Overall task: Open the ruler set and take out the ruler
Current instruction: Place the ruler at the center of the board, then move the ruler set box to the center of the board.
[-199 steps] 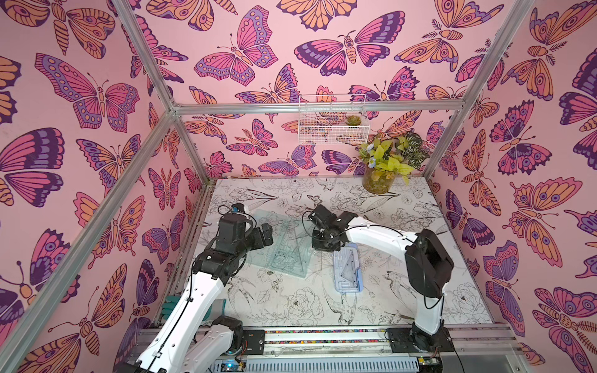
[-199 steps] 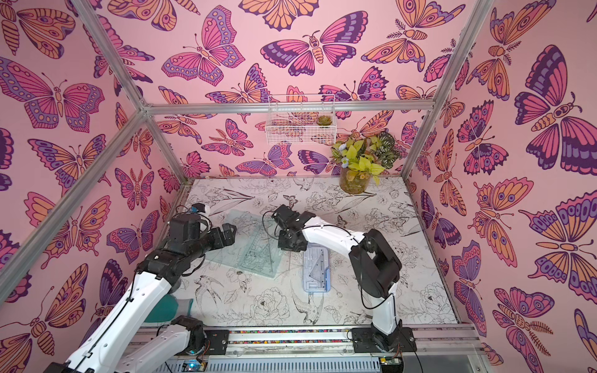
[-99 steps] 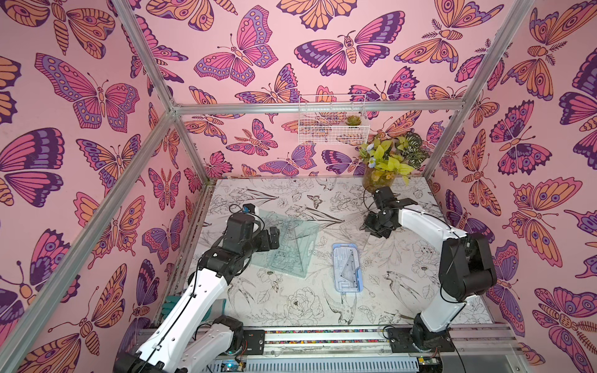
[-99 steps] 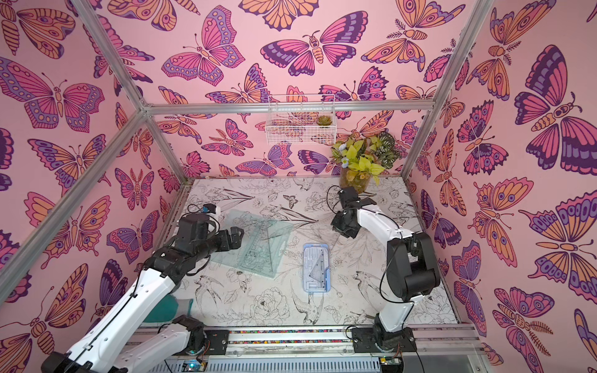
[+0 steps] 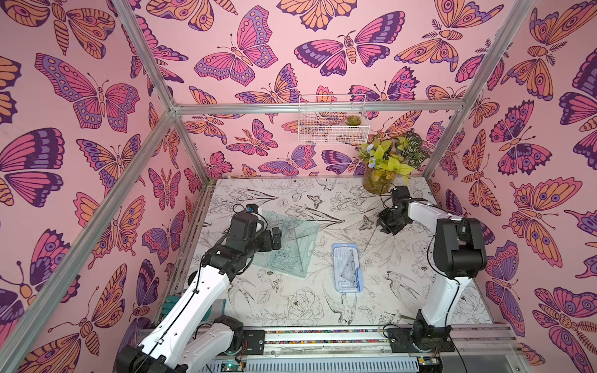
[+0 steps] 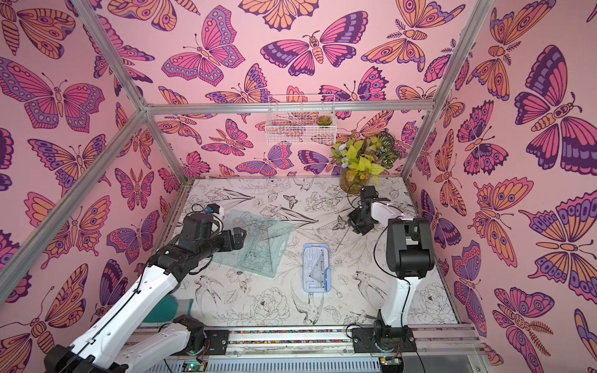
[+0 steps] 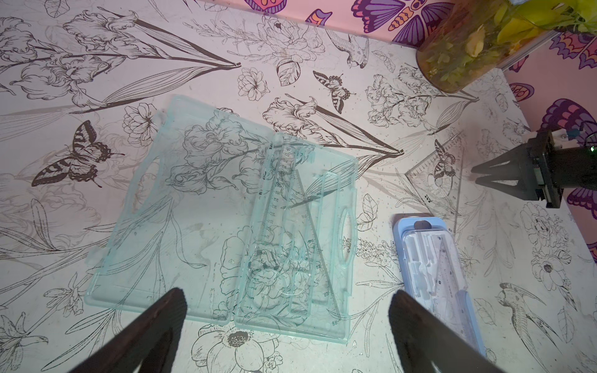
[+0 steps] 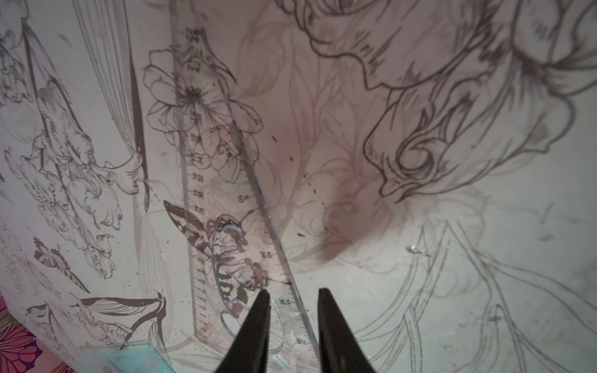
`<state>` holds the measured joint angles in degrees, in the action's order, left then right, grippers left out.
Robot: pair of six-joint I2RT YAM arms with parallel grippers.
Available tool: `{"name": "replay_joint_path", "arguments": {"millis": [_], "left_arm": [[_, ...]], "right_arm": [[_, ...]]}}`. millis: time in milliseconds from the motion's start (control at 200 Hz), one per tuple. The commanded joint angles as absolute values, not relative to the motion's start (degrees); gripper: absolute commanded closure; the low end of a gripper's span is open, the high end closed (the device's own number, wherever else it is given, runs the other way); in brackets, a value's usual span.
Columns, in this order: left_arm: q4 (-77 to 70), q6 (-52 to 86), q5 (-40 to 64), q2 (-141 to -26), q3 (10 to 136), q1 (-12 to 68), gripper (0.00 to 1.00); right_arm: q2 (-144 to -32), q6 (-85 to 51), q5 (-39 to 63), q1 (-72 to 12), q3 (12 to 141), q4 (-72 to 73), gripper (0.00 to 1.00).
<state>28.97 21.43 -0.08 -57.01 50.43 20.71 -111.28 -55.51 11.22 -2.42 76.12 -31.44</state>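
Floral bench (image 5: 403,290) now bore the ruler (image 7: 442,181), carried out of the open case (image 7: 210,210); right jaws parted slightly, left jaws wide; task still under way.

Open case left of centre, box and loose set square to its right

On the table (image 5: 403,290) the case (image 5: 292,245) lies opened flat, with rulers (image 7: 277,206) in its right half. A box (image 5: 346,273) lies just right of the case and a little nearer. A set square (image 7: 436,184) lies flat on the table beyond the box, right of the case. A vase (image 5: 374,182) stands in the far right corner. A basket (image 5: 332,129) hangs on the far wall, above it and to its left.
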Motion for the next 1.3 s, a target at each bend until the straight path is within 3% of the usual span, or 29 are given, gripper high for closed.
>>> {"name": "replay_joint_path", "arguments": {"millis": [0, 240, 356, 461, 736, 851, 1297], "left_arm": [[29.8, 21.16, -0.89, -56.69, 50.98, 21.03, 0.0], [26.29, 28.57, 0.39, -55.89, 48.49, 18.07, 0.0], [26.28, 29.83, 2.97, -56.73, 48.86, 16.7, 0.0], [27.1, 29.37, 5.61, -56.79, 49.22, 15.73, 0.0], [31.48, 25.35, 1.93, -57.57, 52.75, 15.02, 0.0], [31.15, 24.73, 1.76, -59.57, 54.08, 15.01, 0.0], [31.67, 23.83, -0.13, -58.51, 53.36, 14.84, 0.0]], "right_arm": [[-109.01, -55.04, 10.15, -2.8, 76.46, -30.9, 0.71], [-104.22, -43.69, 8.01, -7.28, 80.85, -35.64, 0.61], [-102.35, -35.68, 2.4, -15.3, 82.3, -42.57, 0.48], [-98.63, -34.05, -0.19, -23.05, 75.05, -41.95, 0.36], [-90.55, -33.39, 1.0, -32.87, 59.95, -40.94, 0.27], [-90.49, -32.28, 0.24, -33.21, 57.77, -40.09, 0.22], [-94.47, -35.18, 11.43, -34.13, 54.71, -29.77, 0.21]]}}
